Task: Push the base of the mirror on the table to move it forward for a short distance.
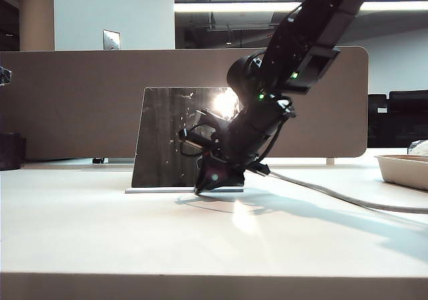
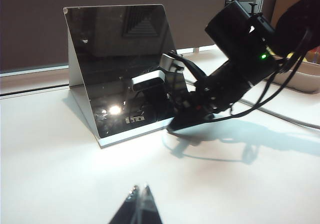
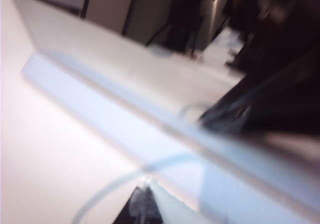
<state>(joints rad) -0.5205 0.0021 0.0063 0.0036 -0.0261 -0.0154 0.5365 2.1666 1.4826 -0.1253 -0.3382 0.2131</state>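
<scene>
The mirror (image 1: 167, 136) stands leaning back on its thin white base (image 1: 150, 190) in the middle of the table (image 1: 120, 240). My right gripper (image 1: 199, 191) is shut with nothing in it, angled down, and its tip rests on the table against the base's front edge. In the right wrist view the shut tip (image 3: 145, 185) sits right at the pale base (image 3: 115, 126), blurred. From the left wrist view, the mirror (image 2: 125, 64), base (image 2: 131, 135) and right gripper (image 2: 171, 129) are in sight. My left gripper (image 2: 140, 188) is shut and empty, hovering well short of the mirror.
A brown partition panel (image 1: 73, 99) runs behind the mirror. A shallow beige tray (image 1: 405, 170) sits at the table's right edge. A grey cable (image 1: 334, 196) trails across the table from the right edge.
</scene>
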